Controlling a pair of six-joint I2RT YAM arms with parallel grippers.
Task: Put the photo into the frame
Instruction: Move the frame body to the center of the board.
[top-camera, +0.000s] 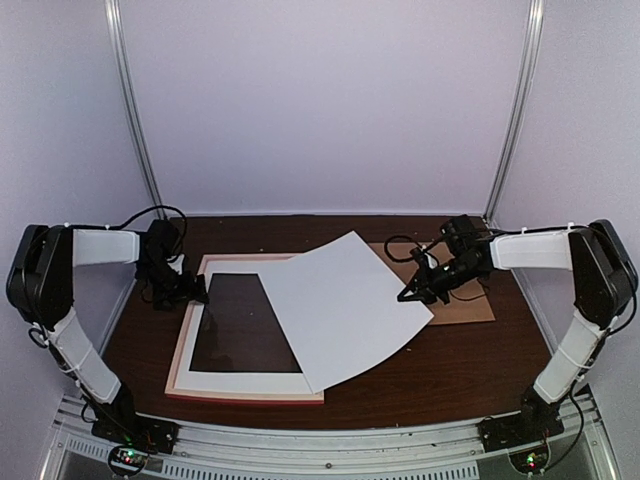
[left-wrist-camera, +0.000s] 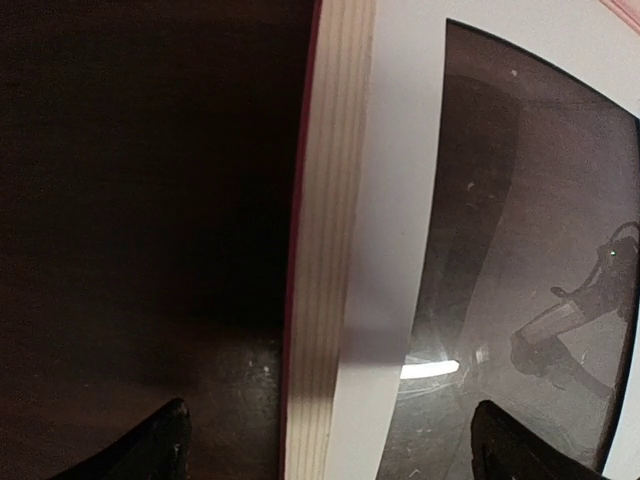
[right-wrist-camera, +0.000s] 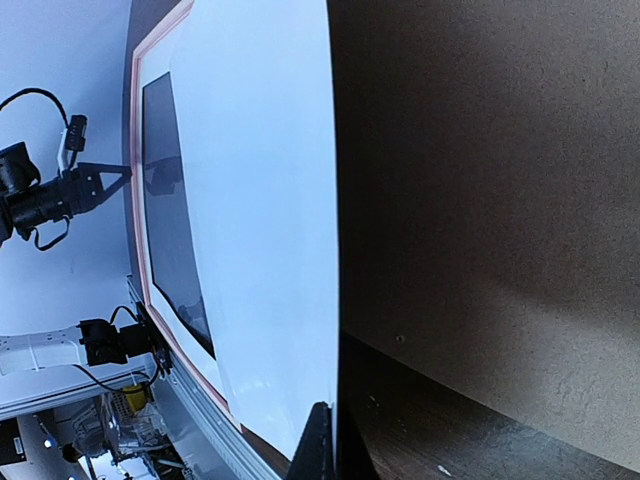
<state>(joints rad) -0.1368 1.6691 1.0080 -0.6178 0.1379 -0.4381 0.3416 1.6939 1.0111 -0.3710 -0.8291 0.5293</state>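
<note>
White back upward, the photo (top-camera: 340, 305) lies skewed over the right side of the frame (top-camera: 186, 335), its right edge pinched in the closed right gripper (top-camera: 418, 290). The frame rests flat, left of centre. The left gripper (top-camera: 192, 290) stands wide astride its left bar. Recommended: brace that bar, square the print to the opening, lower gently.

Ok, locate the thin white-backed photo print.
Top view, centre: the photo, white back up, overlaps the pale wooden frame at right; right gripper pinches its right edge.

Robotics lab cell; plain white enclosure walls (top-camera: 320, 100), aluminium corner posts (top-camera: 135, 120), arm bases (top-camera: 132, 432) on metal rail (top-camera: 330, 441)
</note>
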